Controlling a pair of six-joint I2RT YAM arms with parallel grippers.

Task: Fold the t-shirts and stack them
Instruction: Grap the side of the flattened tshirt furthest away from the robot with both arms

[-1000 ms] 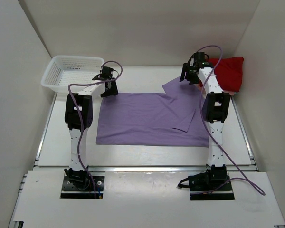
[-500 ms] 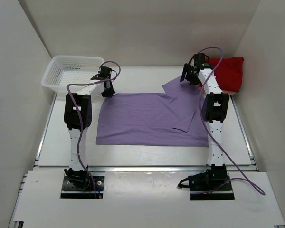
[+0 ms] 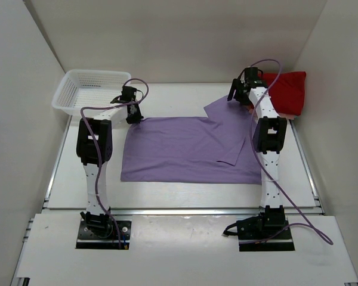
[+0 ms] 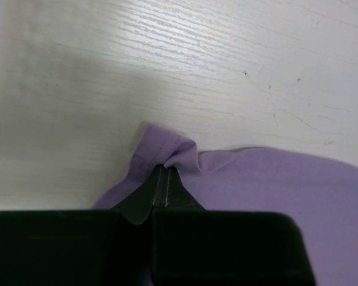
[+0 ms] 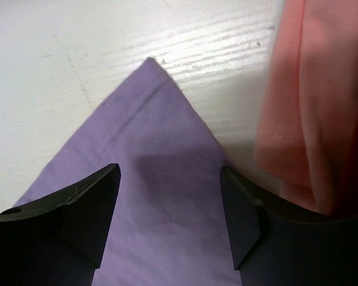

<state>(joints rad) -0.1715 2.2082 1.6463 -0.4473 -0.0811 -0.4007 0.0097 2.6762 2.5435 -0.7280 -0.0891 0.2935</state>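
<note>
A lavender t-shirt lies spread across the middle of the white desk. It forms a broad, nearly rectangular sheet with faint creases and a straight near edge. On its right side a flap of cloth is folded over the body. One sleeve juts from the far right corner toward the back of the desk.

The left gripper is at the shirt's far left corner. The left wrist view shows it clenched on the fabric, which is pinched up into a small puckered peak between the dark fingers while the rest of the corner lies on the wood grain.

The right gripper is over the sleeve. Its wrist view shows the fingers spread wide apart on either side of the pointed sleeve tip, grasping nothing. Whether they touch the cloth cannot be told.

Just right of that tip lies a fold of a salmon-pink t-shirt with a stitched hem showing. A red t-shirt sits bunched in the far right corner of the desk, against the wall. A white lattice basket stands at the far left corner, apart from the shirts.
</note>
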